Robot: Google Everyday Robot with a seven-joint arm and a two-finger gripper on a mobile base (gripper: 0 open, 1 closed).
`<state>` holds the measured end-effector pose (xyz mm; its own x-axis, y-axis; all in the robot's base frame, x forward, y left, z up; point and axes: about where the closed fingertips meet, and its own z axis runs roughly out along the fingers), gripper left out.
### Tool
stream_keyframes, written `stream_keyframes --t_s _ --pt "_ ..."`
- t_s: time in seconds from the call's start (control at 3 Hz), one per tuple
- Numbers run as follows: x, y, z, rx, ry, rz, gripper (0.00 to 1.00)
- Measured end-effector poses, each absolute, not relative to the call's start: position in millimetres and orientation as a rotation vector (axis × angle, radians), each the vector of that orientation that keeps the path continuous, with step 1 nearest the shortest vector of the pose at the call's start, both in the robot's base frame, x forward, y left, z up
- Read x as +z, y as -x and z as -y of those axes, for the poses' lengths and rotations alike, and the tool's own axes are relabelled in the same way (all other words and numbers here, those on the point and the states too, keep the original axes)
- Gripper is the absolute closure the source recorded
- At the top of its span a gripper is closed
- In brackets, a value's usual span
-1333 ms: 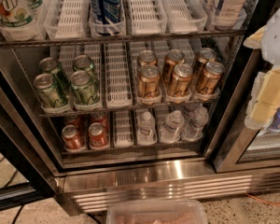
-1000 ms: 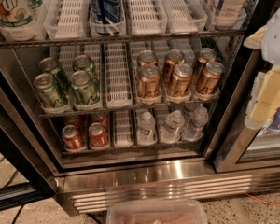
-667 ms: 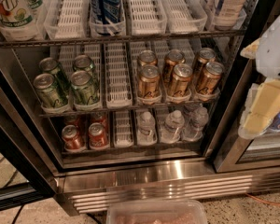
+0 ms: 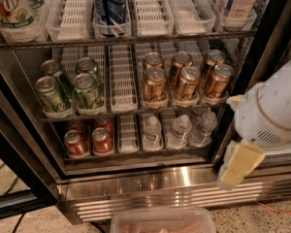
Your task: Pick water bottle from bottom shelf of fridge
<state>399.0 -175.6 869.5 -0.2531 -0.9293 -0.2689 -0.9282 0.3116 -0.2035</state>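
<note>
The fridge stands open in front of me. Its bottom shelf has white ribbed lanes. Three small clear water bottles with white caps stand on its right half: one, a second and a third. Four red cans stand at its left. My gripper, pale yellow on a white arm, hangs at the right, outside the fridge. It is below and to the right of the bottles, level with the steel base, and holds nothing I can see.
Green cans and gold cans fill the rack above. Blue cans and a 7UP bottle stand on the top rack. The dark door frame is beside my arm. A pinkish bin lies below.
My arm and gripper have swung left and down, from the right edge toward the fridge's lower right corner. Nothing on the shelves has moved.
</note>
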Motion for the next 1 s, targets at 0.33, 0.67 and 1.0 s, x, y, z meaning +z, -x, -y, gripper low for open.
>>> stream_keyframes --t_s 0.33,0.67,1.0 --pt "820 -386 157 0.018 1.682 -2.215 0.00" --pt "820 -386 157 0.018 1.682 -2.215 0.00" --pt "796 -383 151 0.047 1.653 -2.220 0.00"
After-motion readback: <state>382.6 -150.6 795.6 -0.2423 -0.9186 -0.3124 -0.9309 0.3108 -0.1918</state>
